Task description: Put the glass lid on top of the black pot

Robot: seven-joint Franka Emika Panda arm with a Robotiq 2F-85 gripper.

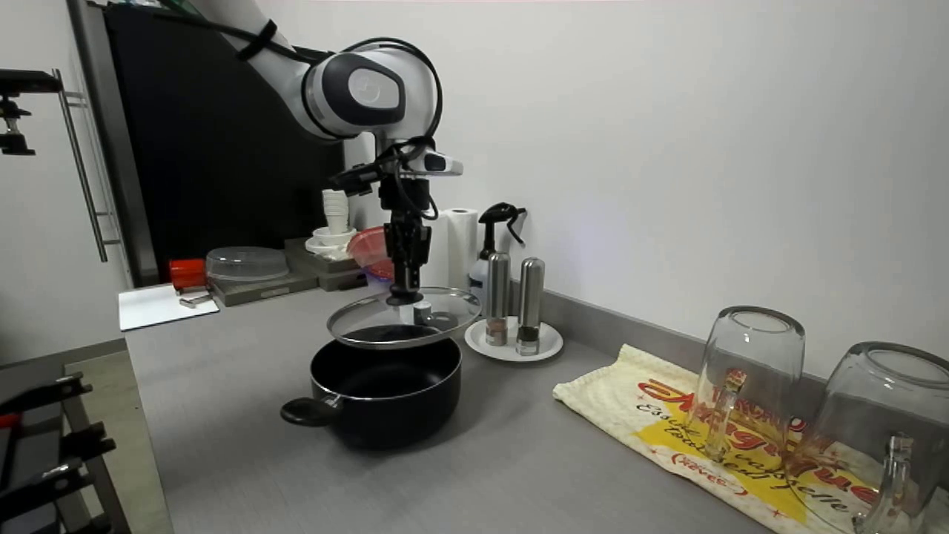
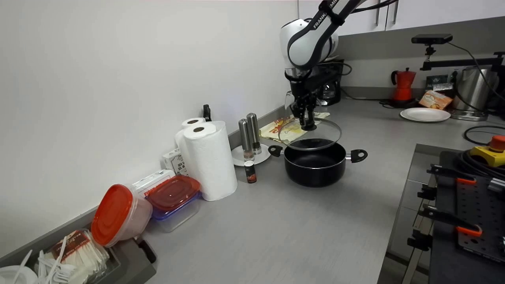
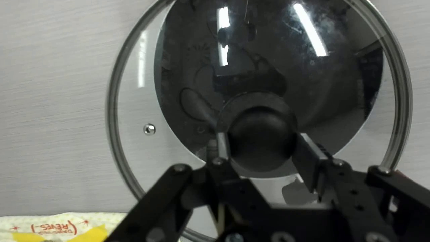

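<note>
The glass lid (image 1: 363, 320) hangs in the air above the black pot (image 1: 393, 415), tilted a little; it also shows in an exterior view (image 2: 329, 132). The black pot stands on the counter, uncovered, with a side handle on each side, in an exterior view (image 2: 315, 173). My gripper (image 1: 405, 291) points down, its fingers on both sides of the lid's dark knob (image 3: 262, 141), shut on it. In the wrist view the pot's dark inside shows through the lid's glass (image 3: 322, 84), shifted toward the top of the picture. The grey counter shows through the rest.
Two mills (image 1: 530, 304) stand on a white plate (image 1: 511, 356) close beside the pot. A printed towel (image 1: 615, 386) bears upturned glasses (image 1: 749, 371) along the wall. Paper towel rolls (image 2: 211, 165), a small spice jar (image 2: 250, 173) and plastic containers (image 2: 173, 197) stand along the wall too.
</note>
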